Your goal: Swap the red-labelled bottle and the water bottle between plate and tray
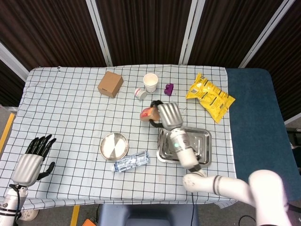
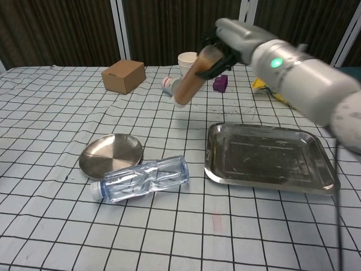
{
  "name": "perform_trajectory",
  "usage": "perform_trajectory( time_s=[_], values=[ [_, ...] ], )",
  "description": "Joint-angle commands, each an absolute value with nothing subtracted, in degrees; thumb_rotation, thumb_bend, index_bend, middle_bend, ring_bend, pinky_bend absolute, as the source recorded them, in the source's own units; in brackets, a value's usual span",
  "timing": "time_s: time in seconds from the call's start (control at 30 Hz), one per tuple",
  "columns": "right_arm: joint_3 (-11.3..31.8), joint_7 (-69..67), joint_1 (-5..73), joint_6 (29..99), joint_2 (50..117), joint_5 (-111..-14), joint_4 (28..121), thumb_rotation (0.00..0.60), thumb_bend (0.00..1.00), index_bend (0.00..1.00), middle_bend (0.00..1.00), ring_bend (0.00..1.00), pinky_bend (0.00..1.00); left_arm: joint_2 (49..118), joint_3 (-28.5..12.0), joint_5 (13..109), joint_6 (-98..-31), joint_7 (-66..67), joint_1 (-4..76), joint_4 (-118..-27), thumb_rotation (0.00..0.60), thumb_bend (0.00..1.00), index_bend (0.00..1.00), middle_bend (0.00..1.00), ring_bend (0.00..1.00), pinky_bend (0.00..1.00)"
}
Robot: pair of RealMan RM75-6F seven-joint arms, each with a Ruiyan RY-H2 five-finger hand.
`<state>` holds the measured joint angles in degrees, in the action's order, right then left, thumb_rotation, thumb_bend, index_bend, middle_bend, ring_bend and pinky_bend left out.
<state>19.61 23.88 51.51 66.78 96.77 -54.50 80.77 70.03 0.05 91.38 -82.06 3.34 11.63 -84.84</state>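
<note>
The table [image 1: 61, 101] carries a checked cloth. The right arm [image 2: 316, 93] reaches in from the right edge of the chest view, its hand [image 2: 234, 36] raised above the table and grasping the red-labelled bottle [image 2: 192, 79], which hangs tilted, cap end down and to the left, clear of the cloth (its label is turned away in the chest view). Below and right of it lies the tray [image 2: 268, 155], bare. The water bottle [image 2: 141, 179] lies on its side on the cloth, just in front of the plate [image 2: 110, 155] and touching its rim. The left hand [image 1: 33, 157] hovers off the table's left corner, fingers spread, holding nothing.
</note>
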Motion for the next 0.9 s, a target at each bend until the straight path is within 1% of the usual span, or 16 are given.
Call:
perform_trajectory(
  time_s=[0.03, 0.17, 0.27, 0.47, 0.57, 0.63, 0.73, 0.83, 0.9],
  values=[
    [10.15, 11.47, 35.06, 76.96, 79.24, -66.95, 95.76, 0.6, 0.48, 0.94, 0.81, 0.78, 1.0, 70.56, 0.36, 91.67, -81.51, 4.27, 11.84, -85.02, 0.6, 0.44, 0.0, 0.02, 0.0, 0.07],
    [6.22, 3.4, 30.37, 77.61, 75.67, -71.67, 95.12, 0.6, 0.48, 0.94, 0.81, 0.78, 1.0, 71.24, 0.62, 91.98, -80.9, 5.36, 12.12, -85.24, 0.6, 0.44, 0.0, 0.02, 0.0, 0.07],
    [3.89, -1.5, 27.99, 78.3, 75.46, -75.51, 93.14, 0.6, 0.48, 0.94, 0.81, 0.78, 1.0, 71.69, 0.91, 92.33, -80.35, 6.17, 12.38, -85.2, 0.6, 0.44, 0.0, 0.02, 0.0, 0.07],
    [1.5, -8.26, 24.9, 80.63, 77.68, -81.82, 89.25, 0.6, 0.48, 0.94, 0.81, 0.78, 1.0, 72.09, 1.1, 92.52, -79.8, 6.53, 12.69, -85.06, 0.6, 0.44, 0.0, 0.02, 0.0, 0.07],
    [1.38, -11.68, 24.17, 80.08, 80.14, -82.41, 85.9, 0.6, 0.48, 0.94, 0.81, 0.78, 1.0, 72.18, 1.17, 92.68, -79.79, 6.46, 12.77, -84.91, 0.6, 0.44, 0.0, 0.02, 0.0, 0.07],
    [1.83, -15.53, 24.07, 78.48, 82.41, -81.66, 83.13, 0.6, 0.48, 0.94, 0.81, 0.78, 0.99, 72.2, 1.23, 92.8, -79.78, 6.46, 12.82, -84.89, 0.6, 0.44, 0.0, 0.02, 0.0, 0.07],
    [2.11, -20.06, 24.08, 75.96, 85.91, -80.92, 78.44, 0.6, 0.48, 0.94, 0.81, 0.76, 0.95, 72.18, 1.44, 93.0, -79.83, 6.58, 12.76, -84.99, 0.6, 0.44, 0.0, 0.02, 0.0, 0.07],
    [1.56, -21.74, 24.48, 73.3, 88.53, -81.37, 73.92, 0.6, 0.48, 0.92, 0.81, 0.71, 0.89, 72.18, 1.66, 93.27, -79.87, 6.75, 12.74, -85.1, 0.6, 0.44, 0.0, 0.02, 0.0, 0.07],
    [0.64, -23.03, 24.92, 72.0, 88.81, -83.08, 72.05, 0.6, 0.48, 0.85, 0.8, 0.66, 0.81, 72.2, 1.73, 93.19, -79.71, 6.88, 12.74, -85.11, 0.6, 0.44, 0.0, 0.02, 0.0, 0.07]
  ],
)
